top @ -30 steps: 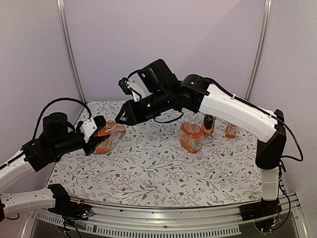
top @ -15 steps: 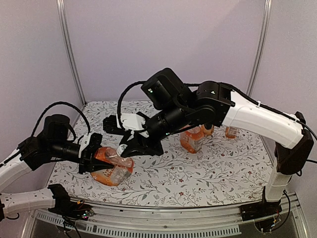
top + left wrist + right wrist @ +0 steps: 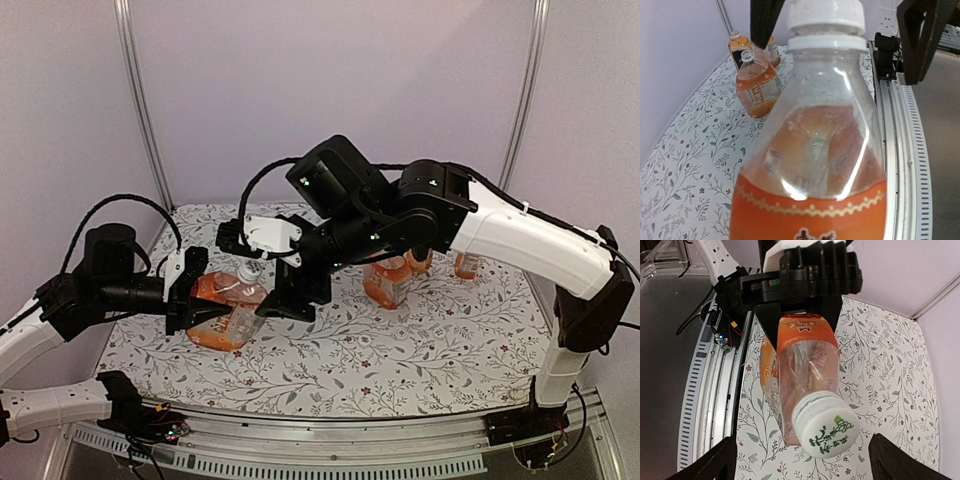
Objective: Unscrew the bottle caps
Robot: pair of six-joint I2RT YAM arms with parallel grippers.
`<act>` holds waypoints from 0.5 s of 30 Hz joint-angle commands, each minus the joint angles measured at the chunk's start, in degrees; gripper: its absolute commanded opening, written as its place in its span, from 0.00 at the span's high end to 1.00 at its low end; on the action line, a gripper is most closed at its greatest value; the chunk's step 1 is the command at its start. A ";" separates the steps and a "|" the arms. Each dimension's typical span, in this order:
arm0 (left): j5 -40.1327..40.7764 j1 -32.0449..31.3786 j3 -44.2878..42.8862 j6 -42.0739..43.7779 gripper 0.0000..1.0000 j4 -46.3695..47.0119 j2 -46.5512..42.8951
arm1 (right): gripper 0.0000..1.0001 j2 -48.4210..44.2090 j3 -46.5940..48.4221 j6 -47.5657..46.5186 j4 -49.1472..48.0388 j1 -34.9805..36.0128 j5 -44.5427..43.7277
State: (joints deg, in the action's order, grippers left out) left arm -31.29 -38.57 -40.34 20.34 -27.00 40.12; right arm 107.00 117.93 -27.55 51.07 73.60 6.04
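My left gripper is shut on the body of a clear bottle of orange drink, held tilted above the table's left side. The bottle fills the left wrist view and hides my left fingers there. Its white bottle cap carries green print and sits on the neck. My right gripper is open, one black finger on each side of the cap without touching it. From above the cap sits between those fingers.
Three more orange bottles stand at the back right: one nearer and two behind, partly hidden by my right arm. In the left wrist view the nearest shows its open neck. A metal rail edges the table front.
My right gripper, shut on the cap a second ago, now stands open around it. Both arms brought the bottle forward.
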 commanded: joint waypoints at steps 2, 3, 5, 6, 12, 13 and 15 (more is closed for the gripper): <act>9.82 0.47 0.72 1.18 0.71 3.61 0.17 | 0.07 0.17 4.34 16.42 -0.67 -0.85 -2.21; 10.32 0.50 0.80 1.38 0.71 3.77 0.10 | 0.08 0.43 4.62 18.64 -0.76 -1.33 -2.18; 10.65 0.51 1.03 1.69 0.71 3.89 0.08 | 0.10 1.23 5.12 24.34 -0.81 -2.29 -2.38; 10.65 0.51 1.11 1.76 0.71 3.97 0.07 | 0.12 1.62 5.47 26.72 -0.80 -2.70 -2.62; 11.57 0.51 1.39 2.24 0.70 4.15 0.09 | 0.30 4.33 8.17 42.03 -0.36 -4.86 -3.66; 11.71 0.51 1.48 2.37 0.70 4.14 0.05 | 0.32 4.50 8.52 42.97 -0.51 -4.88 -3.30; 11.57 0.47 1.65 2.51 0.70 4.19 0.09 | 0.36 5.44 9.56 44.52 -0.48 -4.91 -1.43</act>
State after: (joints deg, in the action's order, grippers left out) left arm -20.47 -38.48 -39.57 22.02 -24.21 40.16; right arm 110.17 125.05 7.70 50.15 69.04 3.68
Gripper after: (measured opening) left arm 0.315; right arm 0.671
